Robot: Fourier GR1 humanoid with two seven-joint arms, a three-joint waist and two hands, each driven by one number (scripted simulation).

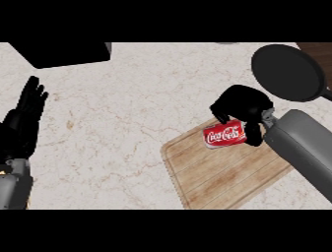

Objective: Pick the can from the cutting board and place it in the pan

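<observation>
Already my right hand [241, 106] was wrapped over the red can [223, 135], fingers and thumb curled round its far end, while the can lay on its side on the upper corner of the cutting board [219, 172]. I judged this to be the grasp step, with the lift not yet made: the can looked to be resting on the wood, though I could not tell whether it had just cleared it.

The next move, as I saw it, called for raising the can straight off the board, then carrying it up and to the right to the dark pan [287, 72], which sat just beyond my hand with its handle running off toward the right edge. The path was short, and nothing stood between board and pan.

My left hand [21, 120] rested open at the left edge, fingers up, well apart from the work. A dark block [63, 53] sat at the far left of the counter [125, 108], also well away.
</observation>
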